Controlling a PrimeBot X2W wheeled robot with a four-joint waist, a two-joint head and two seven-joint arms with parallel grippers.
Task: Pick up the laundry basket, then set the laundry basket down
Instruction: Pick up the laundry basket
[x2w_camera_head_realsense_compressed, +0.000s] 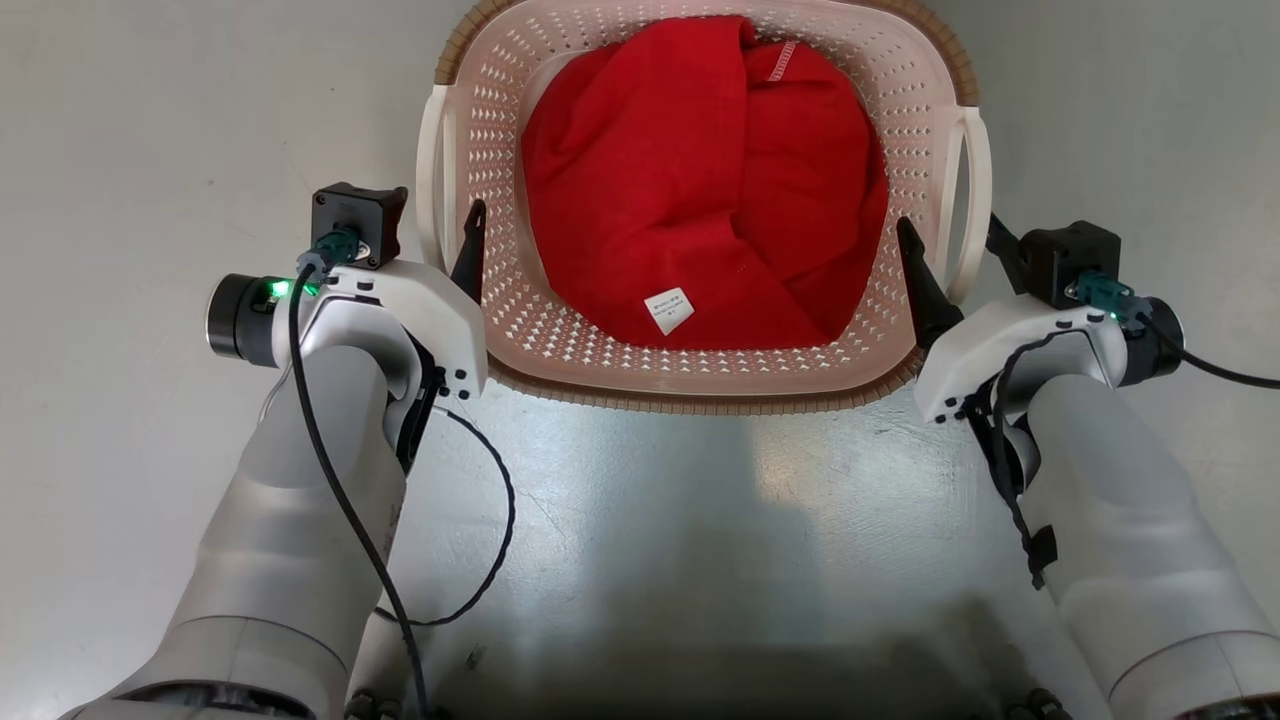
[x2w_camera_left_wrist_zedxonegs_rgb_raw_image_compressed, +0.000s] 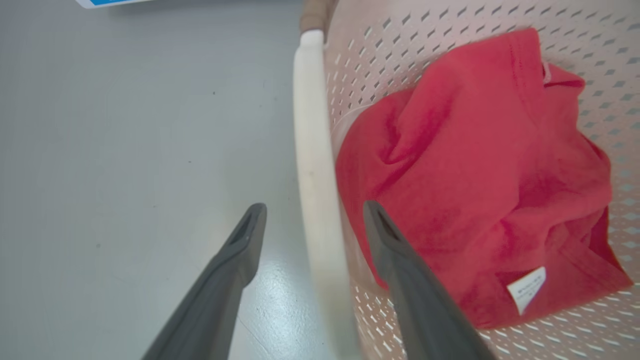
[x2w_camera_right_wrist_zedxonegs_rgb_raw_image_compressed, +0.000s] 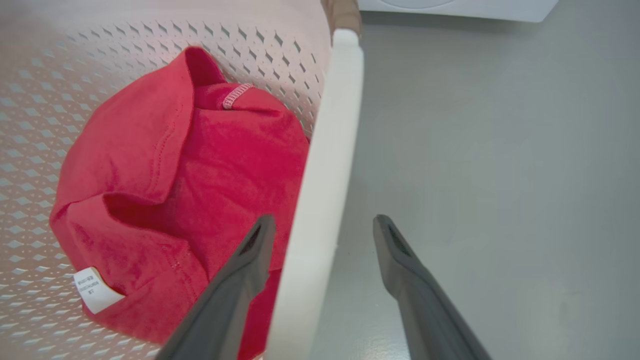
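The laundry basket (x2w_camera_head_realsense_compressed: 500, 150) sits between the two tools, and it seems to rest on the grey floor (x2w_camera_head_realsense_compressed: 700, 520), though its underside is hidden. The left tool (x2w_camera_left_wrist_zedxonegs_rgb_raw_image_compressed: 314, 206) is spread wide, its two dark fingers straddling the basket's white left handle (x2w_camera_left_wrist_zedxonegs_rgb_raw_image_compressed: 312, 125): one finger is outside over the floor, the other inside over the perforated wall. At the fingertips a gap shows on each side of the handle. The right tool (x2w_camera_right_wrist_zedxonegs_rgb_raw_image_compressed: 324, 219) is spread the same way around the white right handle (x2w_camera_right_wrist_zedxonegs_rgb_raw_image_compressed: 335, 125), with its inner finger over the basket's inside and its outer finger over the floor. A crumpled red cloth (x2w_camera_head_realsense_compressed: 700, 180) fills the basket bottom just beyond both inner fingers, and a small white label (x2w_camera_head_realsense_compressed: 668, 310) lies on its near edge.
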